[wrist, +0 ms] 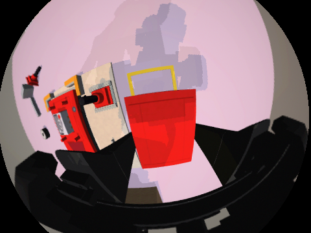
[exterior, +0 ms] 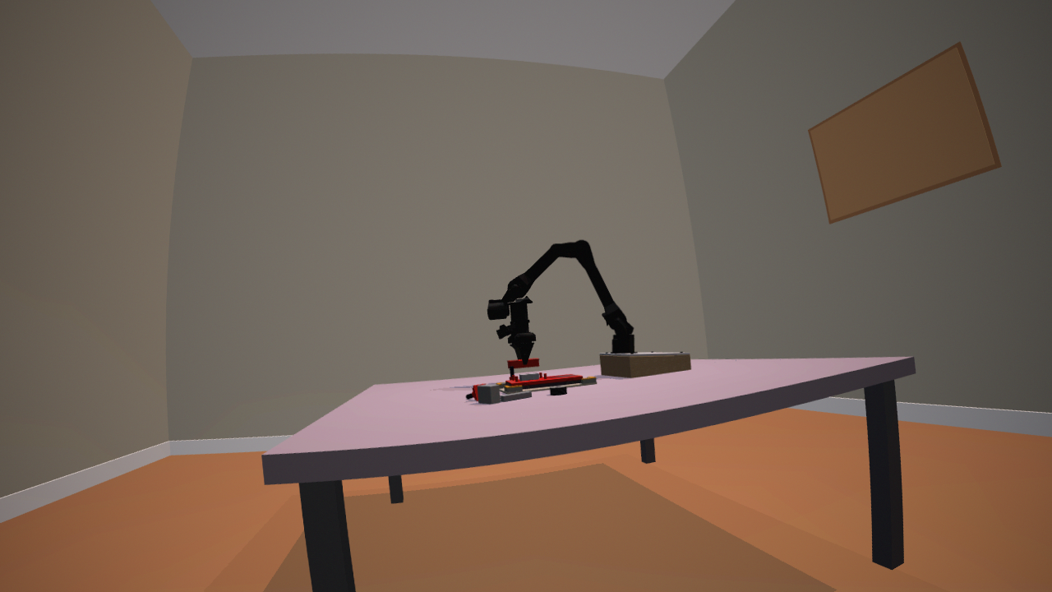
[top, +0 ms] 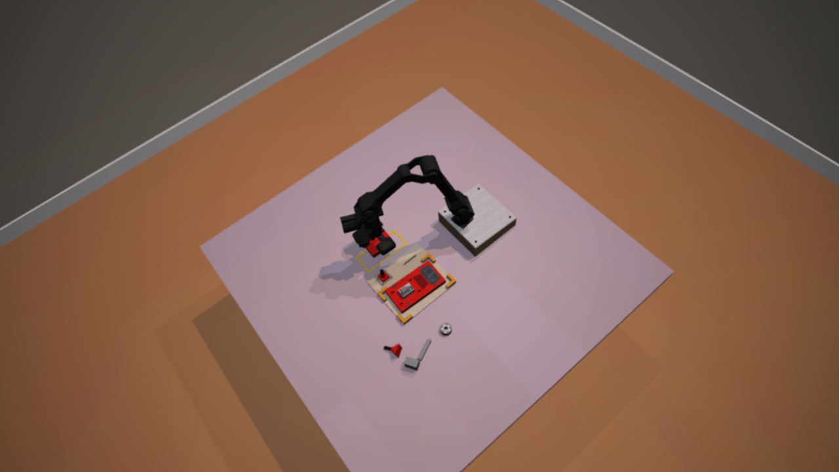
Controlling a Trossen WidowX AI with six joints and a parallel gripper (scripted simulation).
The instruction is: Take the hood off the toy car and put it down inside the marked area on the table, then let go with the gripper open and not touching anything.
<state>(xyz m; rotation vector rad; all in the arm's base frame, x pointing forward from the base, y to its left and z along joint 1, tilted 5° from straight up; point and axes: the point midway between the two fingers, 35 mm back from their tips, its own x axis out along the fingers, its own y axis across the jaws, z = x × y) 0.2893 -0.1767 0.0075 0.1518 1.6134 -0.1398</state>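
Observation:
My gripper (top: 377,244) (exterior: 523,358) (wrist: 163,131) is shut on the red hood (top: 373,249) (exterior: 521,363) (wrist: 161,127), a flat red panel. It holds the hood a little above the table, over the yellow marked rectangle (top: 400,236) (wrist: 150,68). In the wrist view the hood covers the near part of the rectangle. The red toy car (top: 417,285) (exterior: 540,380) (wrist: 66,121) lies on a beige board (top: 371,289) (wrist: 107,126) with orange corners, right beside the rectangle.
A small red post (top: 383,275) (wrist: 102,98) stands on the board near the rectangle. A small red part (top: 396,349) (wrist: 32,79), a grey L-shaped part (top: 417,356) (wrist: 29,94) and a small wheel (top: 446,327) (wrist: 45,133) lie loose on the table. The arm's base block (top: 489,219) (exterior: 645,363) stands behind.

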